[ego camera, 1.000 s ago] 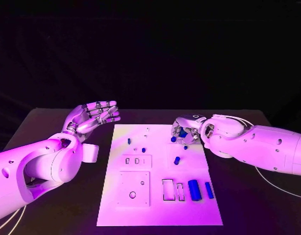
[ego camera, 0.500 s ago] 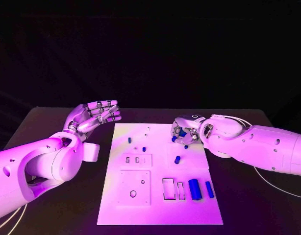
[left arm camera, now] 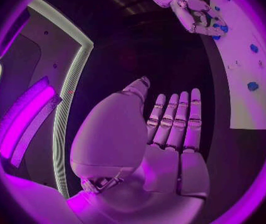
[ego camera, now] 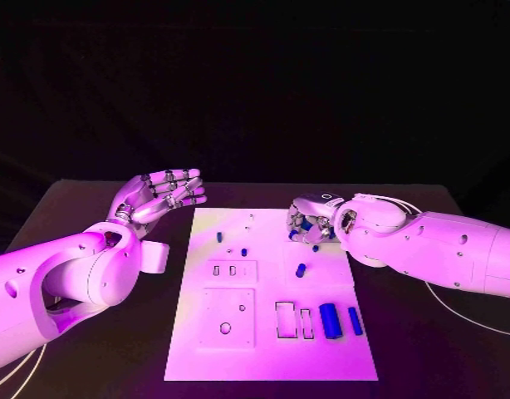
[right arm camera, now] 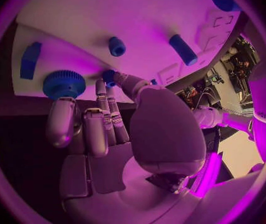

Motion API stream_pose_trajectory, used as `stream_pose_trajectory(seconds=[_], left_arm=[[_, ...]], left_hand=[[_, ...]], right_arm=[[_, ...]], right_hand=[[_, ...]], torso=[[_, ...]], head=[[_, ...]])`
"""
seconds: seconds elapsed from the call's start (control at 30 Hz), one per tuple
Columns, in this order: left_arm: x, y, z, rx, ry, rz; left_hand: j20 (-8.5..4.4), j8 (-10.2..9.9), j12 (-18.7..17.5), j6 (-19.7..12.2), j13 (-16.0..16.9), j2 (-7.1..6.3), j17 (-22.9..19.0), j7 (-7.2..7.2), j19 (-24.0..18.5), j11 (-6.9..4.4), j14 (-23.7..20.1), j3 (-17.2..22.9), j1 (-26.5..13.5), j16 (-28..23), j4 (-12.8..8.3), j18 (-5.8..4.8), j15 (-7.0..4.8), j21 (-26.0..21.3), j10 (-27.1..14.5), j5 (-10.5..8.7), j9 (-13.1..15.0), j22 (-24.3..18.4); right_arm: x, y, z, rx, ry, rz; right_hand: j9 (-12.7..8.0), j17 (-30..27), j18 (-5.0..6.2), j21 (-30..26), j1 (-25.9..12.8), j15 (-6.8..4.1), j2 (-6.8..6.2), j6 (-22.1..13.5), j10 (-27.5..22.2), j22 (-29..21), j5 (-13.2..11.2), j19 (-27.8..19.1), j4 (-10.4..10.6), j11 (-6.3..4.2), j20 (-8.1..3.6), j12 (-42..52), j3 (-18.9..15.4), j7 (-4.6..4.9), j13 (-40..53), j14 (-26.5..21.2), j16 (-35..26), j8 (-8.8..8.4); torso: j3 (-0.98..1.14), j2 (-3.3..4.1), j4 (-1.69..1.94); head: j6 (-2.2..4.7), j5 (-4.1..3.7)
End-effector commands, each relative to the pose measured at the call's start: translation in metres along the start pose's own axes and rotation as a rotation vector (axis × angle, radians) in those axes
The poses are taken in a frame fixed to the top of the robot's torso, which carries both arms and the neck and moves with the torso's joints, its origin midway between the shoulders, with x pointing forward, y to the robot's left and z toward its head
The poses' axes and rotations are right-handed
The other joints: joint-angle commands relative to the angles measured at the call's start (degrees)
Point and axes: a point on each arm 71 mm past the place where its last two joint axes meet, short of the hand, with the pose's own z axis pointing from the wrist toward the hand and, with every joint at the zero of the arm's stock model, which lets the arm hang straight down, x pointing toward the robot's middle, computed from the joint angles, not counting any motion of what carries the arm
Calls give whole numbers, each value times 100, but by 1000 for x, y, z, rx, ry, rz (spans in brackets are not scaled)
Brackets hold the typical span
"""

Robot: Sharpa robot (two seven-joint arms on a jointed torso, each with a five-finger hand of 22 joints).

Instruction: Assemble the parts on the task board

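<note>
right hand (ego camera: 312, 221) pinches a small blue part (right arm camera: 108, 76) at the task board (ego camera: 267, 349)'s far right edge; left hand (ego camera: 159, 196), fingers apart, grasps nothing.

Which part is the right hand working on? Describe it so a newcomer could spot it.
Start at the white task board and go to its far right edge, where the right hand rests. Its fingertips touch a small blue peg there, unlike the loose pegs lying untouched nearby.
</note>
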Motion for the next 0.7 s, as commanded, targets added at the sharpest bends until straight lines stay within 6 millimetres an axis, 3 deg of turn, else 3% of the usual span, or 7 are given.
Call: stream_pose_trajectory(seconds=[0.03, 0.3, 0.7], left_arm=[[3, -2, 1, 6, 25, -5], [3, -2, 1, 6, 25, -4], [2, -1, 2, 6, 23, -2]], left_hand=[[-13, -16, -31, -41, -6, -38, 7, 376, 45, 23, 11, 6, 7, -16, 29, 44, 11, 40, -8, -29, -7, 2], [-13, -17, -33, -38, -6, -39, 7, 376, 45, 23, 10, 7, 8, -18, 28, 43, 12, 40, -10, -32, -7, 1], [-13, -17, -34, -38, -6, -40, 7, 376, 46, 23, 10, 7, 11, -19, 27, 43, 12, 40, -11, -34, -7, 1]], right_arm=[[-3, 1, 1, 6, -43, -2], [-6, 4, 2, 16, -98, -11], [-20, 20, 12, -8, -224, -10]], right_hand=[[43, 60, -114, 37, 41, -47, 58, 51, 78, 39, -59, 33, -17, -35, -3, 27, 77, -23, 27, 354, 24, 41], [243, 108, -137, 146, 181, -125, 178, 212, 318, 205, -109, 68, -193, -126, -76, 50, 257, -103, 107, 362, 72, 223], [299, 118, -141, 167, 212, -132, 176, 195, 335, 237, -77, 69, -271, -129, -89, 29, 297, -95, 126, 364, 85, 247]], torso=[[-2, 6, -5], [-7, 1, 12], [-17, 5, 20]], head=[[7, -8], [5, -4], [50, 31]])
